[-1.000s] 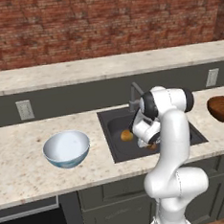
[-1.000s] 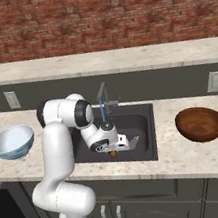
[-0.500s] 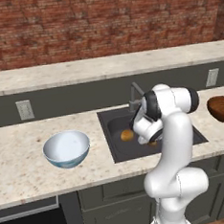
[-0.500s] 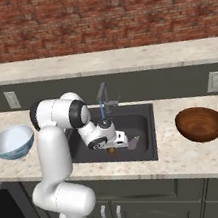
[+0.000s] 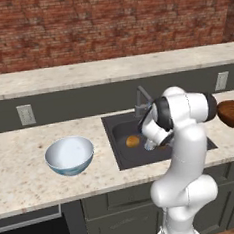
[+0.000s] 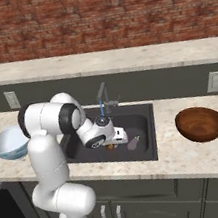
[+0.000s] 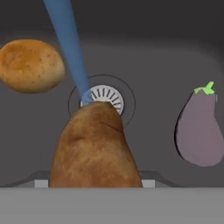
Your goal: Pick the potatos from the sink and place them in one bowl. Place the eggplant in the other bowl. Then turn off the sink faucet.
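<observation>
Gripping item one: the elongated dark brown potato (image 7: 94,148), clamped in my pincer (image 6: 110,142) partway closed around its middle. It hangs low inside the dark grey rectangular sink basin (image 5: 115,126), just above the floor and partly covering the small round metal drain (image 7: 107,96) in the hand view. I judge it is held lengthwise so that it comes out of the basin without rolling.

Item two: the rounder golden-orange potato (image 7: 30,65), lying loose on the basin floor beside the drain, apart from my grip. It waits its turn.

Item three: the pale grey pear-shaped eggplant with a green cap (image 7: 199,129), lying on the floor on the other side of the drain, untouched.

Item four: the grey metal faucet with bent spout (image 6: 104,97), at the basin's back edge. Its thin blue water stream (image 7: 68,48) is running down to the drain, so shutting it off is not yet done.

Item five: the round pale blue-white glossy bowl (image 5: 69,155), empty on the speckled counter to the left of the sink, meant for both potatoes.

Item six: the round dark reddish-brown wooden bowl (image 6: 200,124), empty on the counter to the right, meant for the eggplant.

Change against a second ago: my hand sits slightly higher in the basin with the potato, and the arm has swung a little. The other potato, the eggplant and both bowls lie unmoved.
</observation>
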